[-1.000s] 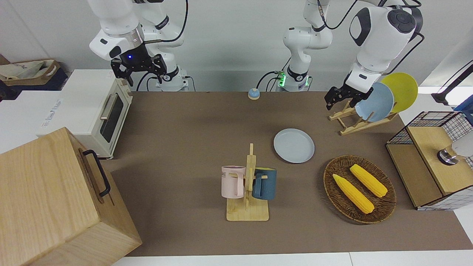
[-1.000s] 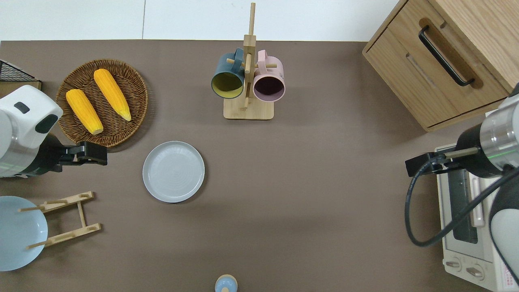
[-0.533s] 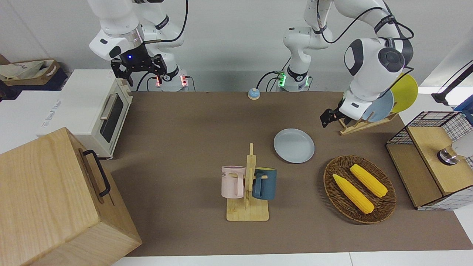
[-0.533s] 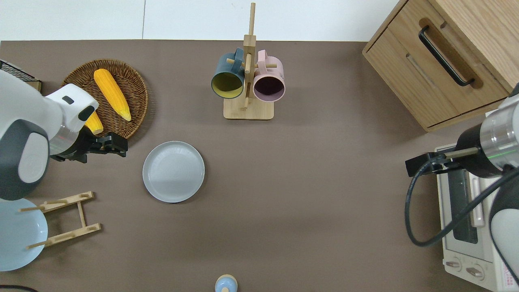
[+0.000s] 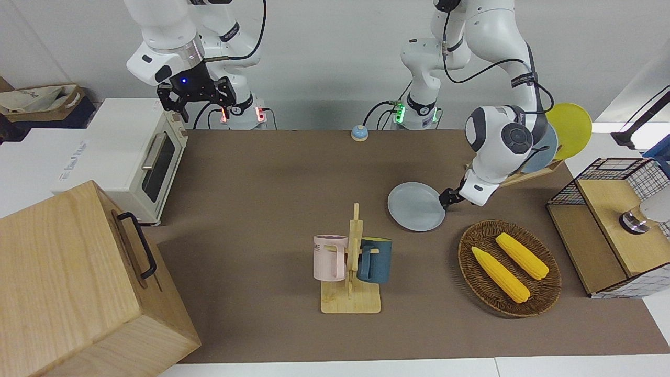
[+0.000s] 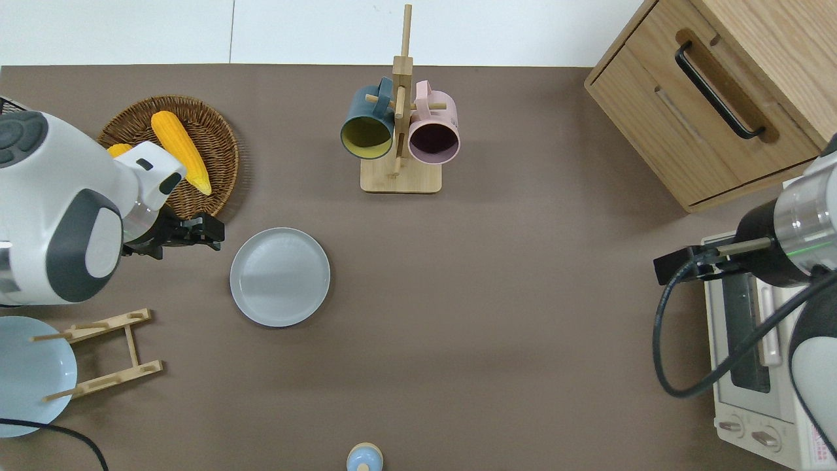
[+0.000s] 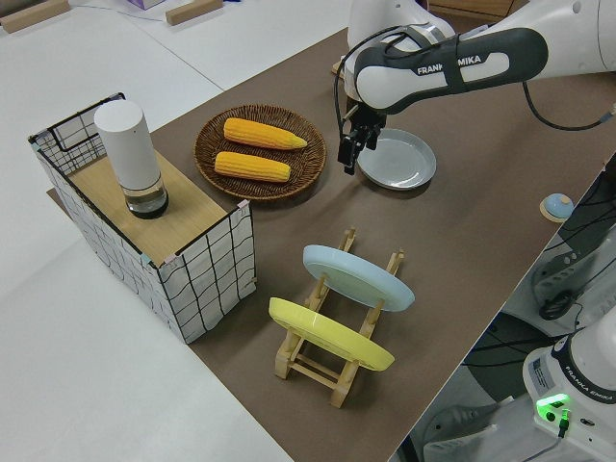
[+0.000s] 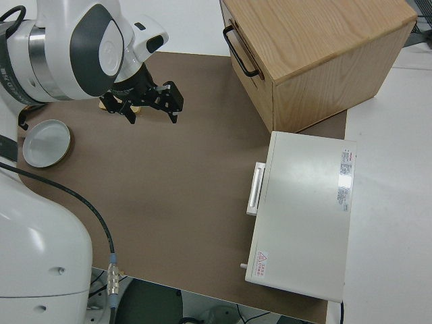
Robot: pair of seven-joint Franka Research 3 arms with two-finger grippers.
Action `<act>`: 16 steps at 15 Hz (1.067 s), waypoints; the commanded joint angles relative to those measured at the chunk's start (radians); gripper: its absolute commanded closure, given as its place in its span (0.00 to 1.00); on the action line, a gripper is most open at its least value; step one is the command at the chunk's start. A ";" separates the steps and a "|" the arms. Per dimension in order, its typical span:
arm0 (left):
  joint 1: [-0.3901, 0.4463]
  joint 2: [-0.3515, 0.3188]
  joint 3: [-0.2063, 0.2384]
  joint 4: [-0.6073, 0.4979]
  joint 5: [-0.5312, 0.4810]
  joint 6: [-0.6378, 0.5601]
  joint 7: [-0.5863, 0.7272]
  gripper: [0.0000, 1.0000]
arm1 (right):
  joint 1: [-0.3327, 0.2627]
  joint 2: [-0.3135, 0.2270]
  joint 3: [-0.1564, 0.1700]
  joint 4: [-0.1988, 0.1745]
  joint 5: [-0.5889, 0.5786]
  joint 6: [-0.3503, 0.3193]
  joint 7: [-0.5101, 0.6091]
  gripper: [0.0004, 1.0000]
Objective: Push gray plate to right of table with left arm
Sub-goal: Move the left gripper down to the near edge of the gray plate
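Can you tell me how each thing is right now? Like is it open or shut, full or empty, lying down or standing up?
Gray plate: flat on the table, empty.
Left claw: beside the gray plate, by the basket.
Basket: holds two corn cobs.
Blue plate: standing in the rack.
Yellow plate: standing in the rack.
Two mugs: hanging on the stand.
Oven: door shut.
Right arm: parked.

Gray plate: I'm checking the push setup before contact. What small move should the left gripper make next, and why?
Probably lower and ease sideways until it meets the rim. The left gripper sits beside the gray plate, at its edge toward the left arm's end of the table, near the corn basket. Contact isn't evident yet. Bare cloth lies toward the right arm's end. The right arm is parked.
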 commanded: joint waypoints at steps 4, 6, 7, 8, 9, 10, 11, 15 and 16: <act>-0.035 -0.041 0.006 -0.162 -0.015 0.132 0.003 0.01 | -0.019 -0.003 0.014 0.008 0.003 -0.015 0.002 0.02; -0.039 -0.043 0.007 -0.162 -0.044 0.130 0.003 0.13 | -0.019 -0.003 0.012 0.008 0.004 -0.015 0.002 0.02; -0.041 -0.044 0.006 -0.162 -0.047 0.130 0.000 0.44 | -0.019 -0.003 0.014 0.008 0.003 -0.015 0.002 0.02; -0.041 -0.044 0.006 -0.162 -0.046 0.126 0.003 0.64 | -0.019 -0.003 0.014 0.008 0.003 -0.015 0.002 0.02; -0.041 -0.046 0.006 -0.162 -0.047 0.126 0.002 0.73 | -0.019 -0.003 0.014 0.008 0.004 -0.016 0.002 0.02; -0.041 -0.047 0.006 -0.159 -0.046 0.119 0.000 0.82 | -0.019 -0.003 0.014 0.008 0.004 -0.015 0.002 0.02; -0.041 -0.049 0.006 -0.158 -0.046 0.118 0.000 0.89 | -0.019 -0.003 0.014 0.008 0.003 -0.015 0.002 0.02; -0.041 -0.049 0.007 -0.158 -0.046 0.113 0.000 1.00 | -0.019 -0.003 0.014 0.008 0.004 -0.016 0.002 0.02; -0.039 -0.047 0.006 -0.158 -0.046 0.113 0.000 1.00 | -0.019 -0.003 0.014 0.008 0.003 -0.015 0.002 0.02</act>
